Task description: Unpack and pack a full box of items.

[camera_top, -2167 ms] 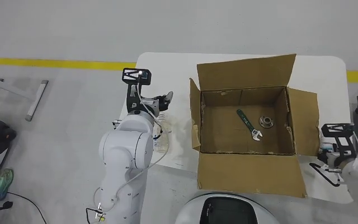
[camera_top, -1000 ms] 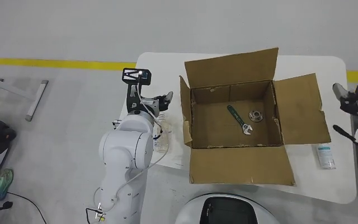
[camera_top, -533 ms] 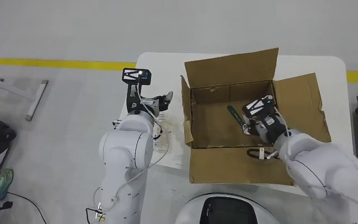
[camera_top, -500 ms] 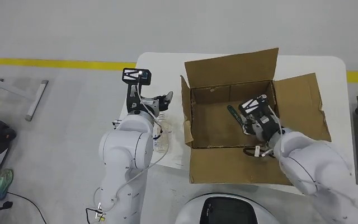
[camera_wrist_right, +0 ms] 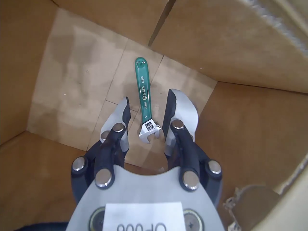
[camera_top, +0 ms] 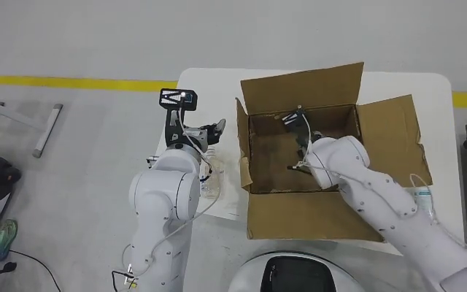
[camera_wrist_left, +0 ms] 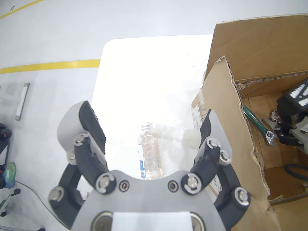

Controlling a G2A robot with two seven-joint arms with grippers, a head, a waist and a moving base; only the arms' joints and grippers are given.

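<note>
Cardboard box (camera_top: 398,146) looks part-emptied: green-handled wrench (camera_wrist_right: 144,97) on its floor, untouched between right gripper's (camera_wrist_right: 148,108) spread fingers; bottle (camera_wrist_left: 150,155) already out, beyond left gripper's (camera_wrist_left: 146,112) spread fingers; repacking all ahead.

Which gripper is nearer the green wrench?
Right. The right gripper is inside the box, open and straddling the green wrench; the left gripper hangs outside the box, above a bottle.
</note>
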